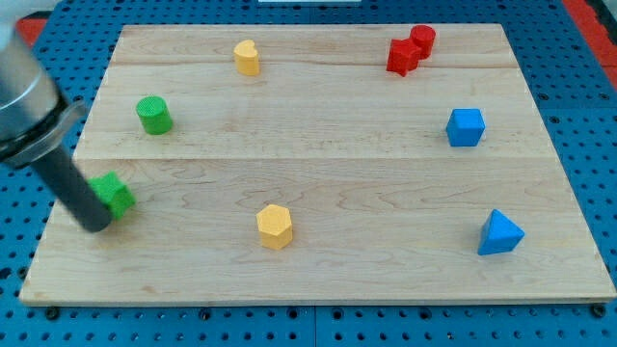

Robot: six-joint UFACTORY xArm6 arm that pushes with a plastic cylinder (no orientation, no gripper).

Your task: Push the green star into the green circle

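The green star (115,194) lies at the view's left on the wooden board (318,164). The green circle (153,115), a short cylinder, stands above it and a little to the right, apart from it. My tip (97,225) rests on the board at the star's lower left, touching or nearly touching it. The dark rod runs up from the tip to the view's upper left and hides part of the star's left side.
A yellow heart block (247,57) is at the top. A red star (402,56) and a red cylinder (422,40) touch at the top right. A blue cube (465,127), a blue triangle (499,233) and a yellow hexagon (275,226) lie elsewhere.
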